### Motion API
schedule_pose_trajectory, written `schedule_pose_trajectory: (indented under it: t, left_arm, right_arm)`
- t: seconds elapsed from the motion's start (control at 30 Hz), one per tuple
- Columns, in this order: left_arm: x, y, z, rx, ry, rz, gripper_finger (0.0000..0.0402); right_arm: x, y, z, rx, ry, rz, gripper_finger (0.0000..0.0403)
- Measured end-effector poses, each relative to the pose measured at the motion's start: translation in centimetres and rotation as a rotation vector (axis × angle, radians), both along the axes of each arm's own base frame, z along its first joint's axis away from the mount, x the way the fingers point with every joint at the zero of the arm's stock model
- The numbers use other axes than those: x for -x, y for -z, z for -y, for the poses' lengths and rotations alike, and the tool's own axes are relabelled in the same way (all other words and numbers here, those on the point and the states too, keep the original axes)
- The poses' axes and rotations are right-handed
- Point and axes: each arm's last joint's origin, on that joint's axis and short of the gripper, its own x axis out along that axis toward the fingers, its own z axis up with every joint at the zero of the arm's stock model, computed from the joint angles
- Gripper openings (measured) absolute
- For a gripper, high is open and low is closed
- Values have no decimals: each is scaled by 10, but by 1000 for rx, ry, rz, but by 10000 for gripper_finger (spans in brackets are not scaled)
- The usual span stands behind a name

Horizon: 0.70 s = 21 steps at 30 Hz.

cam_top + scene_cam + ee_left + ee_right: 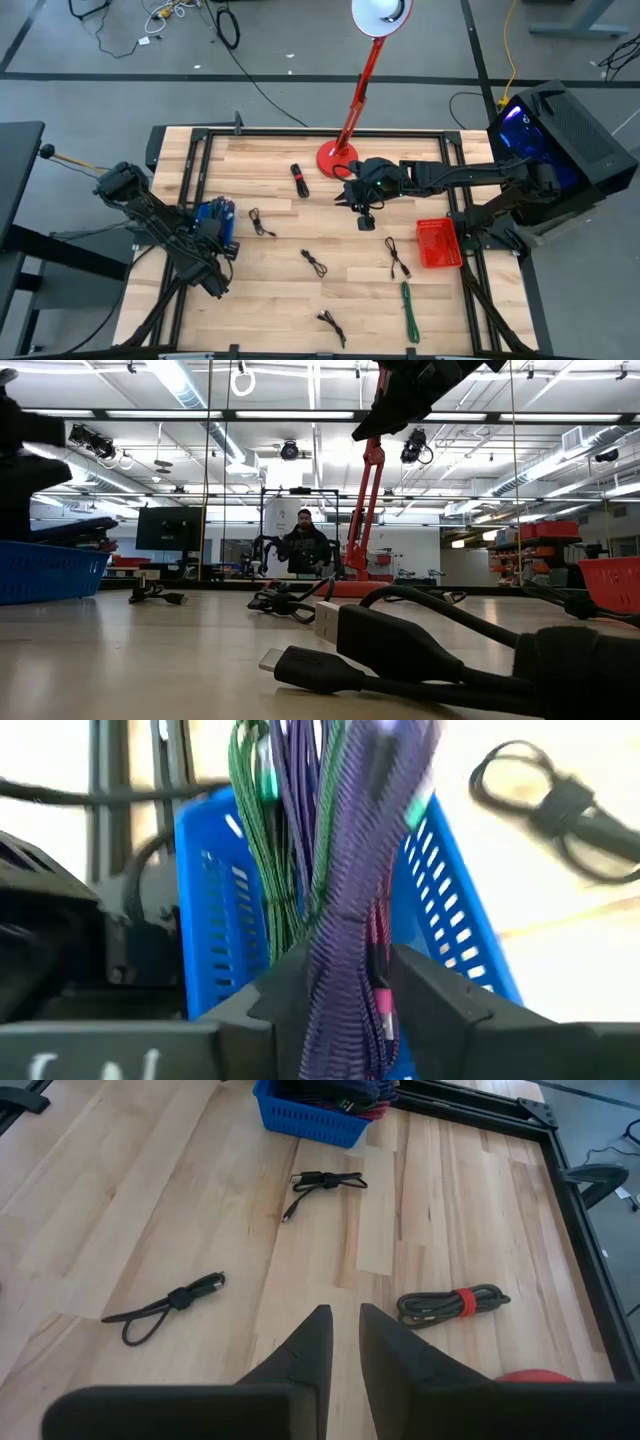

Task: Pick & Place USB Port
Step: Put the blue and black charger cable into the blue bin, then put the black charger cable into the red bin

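Hovering right over the blue basket (214, 215) at the bench's left edge, the left tool (345, 995) has a purple braided cable (350, 870) hanging between its fingers, down into the basket among green and purple cables already piled there. That placement makes sense to me: this looks like the drop-off, the bundle lined up above the bin so it falls in, not beside it. The fingers stand a little apart with the cable running through the gap, but I can't say for sure whether they clamp it or have let it loose.

Over on the far side, the right tool (345, 1330) hangs above the middle of the bench (280, 290), near the base of the red lamp (338, 158). Its fingers are close together with a narrow gap, and nothing is in them. My guess is it's scouting for the next pick.

Plenty left to collect: a black cable with a red tie (452, 1303) lies just ahead of that tool, two small black looped cables (165, 1308) sit farther out toward the basket, and a green cable (408, 310) lies near the front edge. A red basket (438, 243) sits on the right side.

Pale wood planks make up the bench top, framed in black rail. Behind it there's an open workshop with ceiling strip lights and shelving, and a person (305, 545) seated well back, facing the bench.
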Motion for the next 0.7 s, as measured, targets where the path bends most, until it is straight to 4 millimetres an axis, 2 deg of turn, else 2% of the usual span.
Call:
schedule_pose_trajectory:
  t: [0.17, 0.37, 0.57, 0.7]
  left_arm:
    - [-4, -23, 4, -51, 21, -20, 167]
    - [-7, -42, 9, -67, 37, -38, 170]
    - [-23, -63, 12, -204, 216, 177, 170]
    - [-37, -82, 13, -332, 367, 249, 170]
  right_arm:
    - [0, 0, 0, 0, 0, 0, 55]
    - [0, 0, 0, 0, 0, 0, 55]
    - [1, 0, 3, -10, 16, -6, 55]
    - [-8, 9, 9, -11, 57, 80, 56]
